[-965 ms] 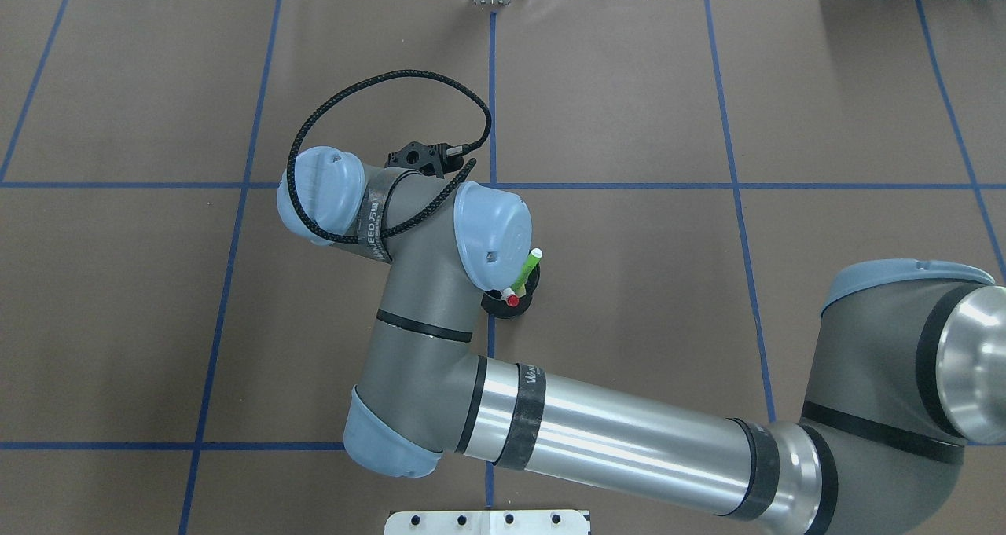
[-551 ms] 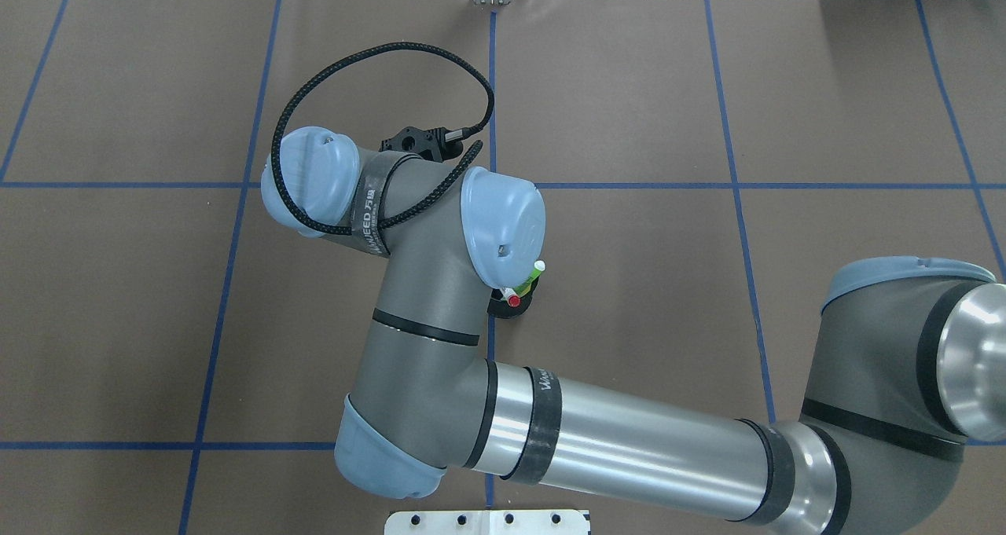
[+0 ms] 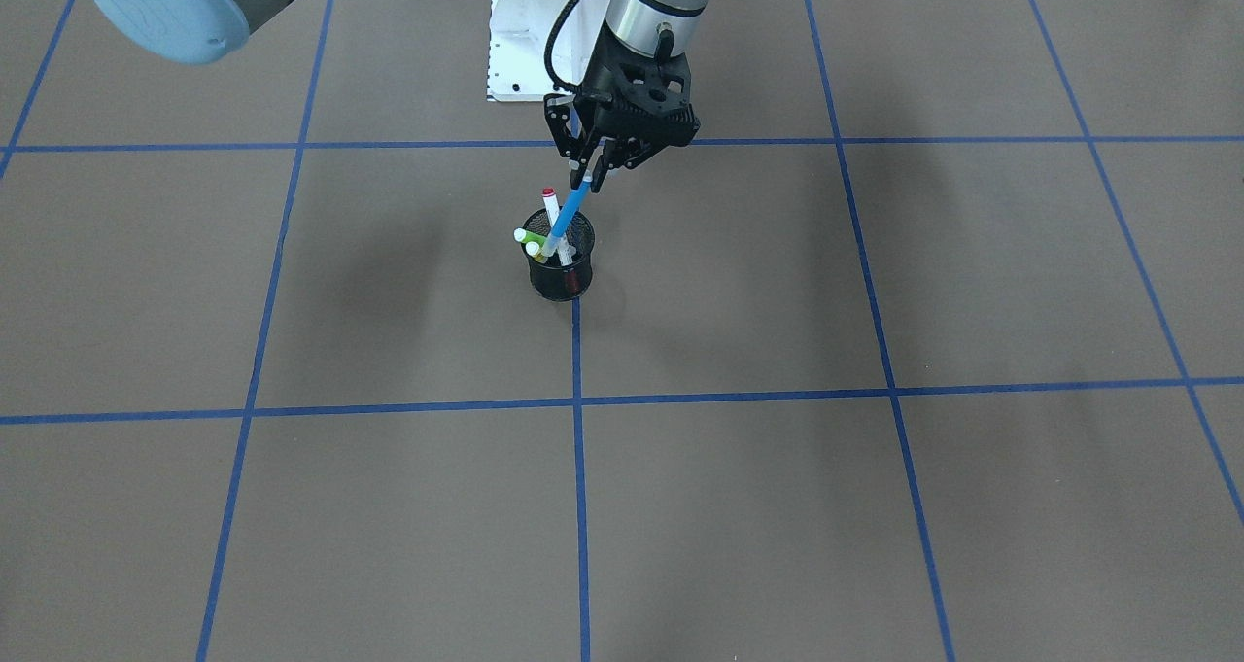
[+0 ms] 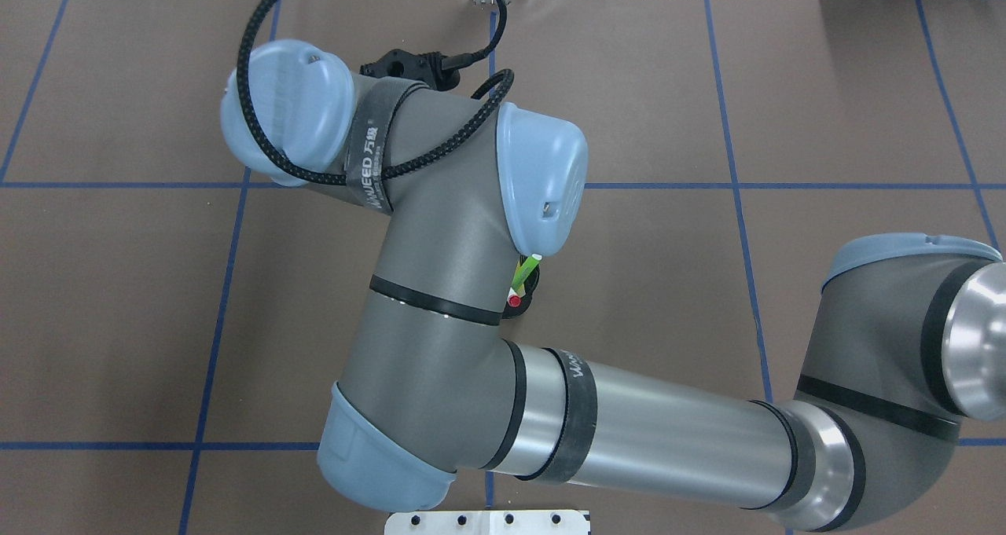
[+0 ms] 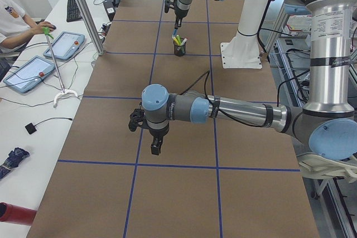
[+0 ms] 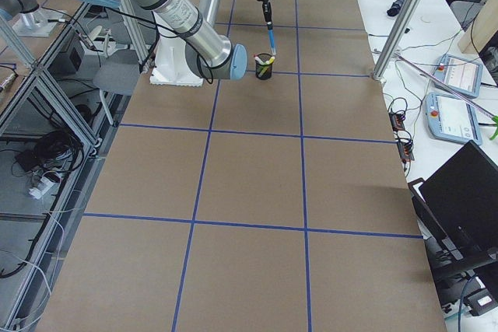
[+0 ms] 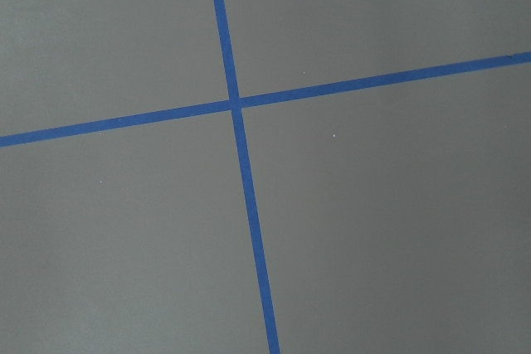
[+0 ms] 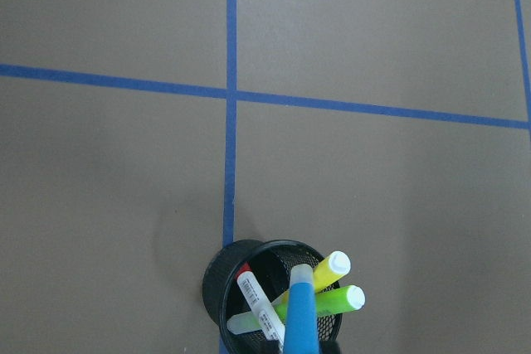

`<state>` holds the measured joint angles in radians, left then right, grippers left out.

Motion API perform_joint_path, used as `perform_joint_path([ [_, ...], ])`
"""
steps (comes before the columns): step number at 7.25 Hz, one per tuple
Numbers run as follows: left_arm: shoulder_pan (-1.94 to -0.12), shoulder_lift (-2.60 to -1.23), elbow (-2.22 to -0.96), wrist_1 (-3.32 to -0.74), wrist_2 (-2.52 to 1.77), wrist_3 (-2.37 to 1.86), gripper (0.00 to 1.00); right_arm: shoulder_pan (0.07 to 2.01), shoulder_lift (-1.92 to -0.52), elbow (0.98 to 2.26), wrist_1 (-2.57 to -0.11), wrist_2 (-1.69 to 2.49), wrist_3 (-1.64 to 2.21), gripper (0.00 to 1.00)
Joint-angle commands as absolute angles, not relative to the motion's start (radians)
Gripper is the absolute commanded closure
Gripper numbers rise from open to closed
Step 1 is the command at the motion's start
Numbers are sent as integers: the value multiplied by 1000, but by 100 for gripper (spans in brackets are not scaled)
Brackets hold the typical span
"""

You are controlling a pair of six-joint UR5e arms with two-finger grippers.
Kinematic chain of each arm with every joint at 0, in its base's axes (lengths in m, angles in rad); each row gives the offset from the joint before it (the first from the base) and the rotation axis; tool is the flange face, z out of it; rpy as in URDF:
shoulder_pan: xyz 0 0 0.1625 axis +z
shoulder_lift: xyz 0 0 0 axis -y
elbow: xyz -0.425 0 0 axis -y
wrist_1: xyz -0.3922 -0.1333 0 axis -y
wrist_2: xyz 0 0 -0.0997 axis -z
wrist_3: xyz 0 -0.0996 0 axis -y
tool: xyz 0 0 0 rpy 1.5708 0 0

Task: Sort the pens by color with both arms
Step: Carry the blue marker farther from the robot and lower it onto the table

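A black mesh cup [image 3: 562,268] stands on a blue grid line near the table's middle. My right gripper [image 3: 591,171] hangs above it, shut on the top of the blue pen [image 3: 567,220], which slants down with its lower end at the cup's mouth [image 8: 300,312]. In the cup lean the lime-green pen [image 8: 332,300], the yellow pen [image 8: 328,269] and the white pen with the red cap [image 3: 551,205]. In the overhead view my right arm [image 4: 440,229] hides most of the cup. My left gripper [image 5: 155,147] points down at bare mat far from the cup; I cannot tell whether it is open or shut.
The white pedestal base [image 3: 525,50] stands just behind the cup. Brown mat with blue grid lines [image 7: 236,105] covers the table. A side bench holds tablets [image 5: 30,71], with a seated person beside them. Metal frame posts [image 5: 83,9] rise along the table's edge.
My right arm's wrist and elbow have risen towards the overhead camera and shifted towards the far side, covering more of the cup. The green and red-capped pens stay in the cup.
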<state>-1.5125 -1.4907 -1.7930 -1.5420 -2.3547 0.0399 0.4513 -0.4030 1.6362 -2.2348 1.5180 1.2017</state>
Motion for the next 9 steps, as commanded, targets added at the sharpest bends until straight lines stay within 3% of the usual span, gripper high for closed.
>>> perform_joint_path([
  [1,-1513,-1489,-1793,-1542,-2355,40,0,472,-387,1666,-2218,1383,1197,100],
  [3,-1513,-1489,-1793,-1543,-2355,40,0,562,-501,1703,-2046,1339,1159,100],
  [5,-1513,-1490,-1798,-1545,-2355,40,0,638,-760,1686,-1645,1327,1113,100],
  [7,-1513,-1491,-1810,-1546,-2355,31,0,637,-795,1544,-1411,1252,1092,100],
  [9,-1513,-1491,-1810,-1564,-2355,31,0,621,-880,1506,-1231,1203,1092,100],
])
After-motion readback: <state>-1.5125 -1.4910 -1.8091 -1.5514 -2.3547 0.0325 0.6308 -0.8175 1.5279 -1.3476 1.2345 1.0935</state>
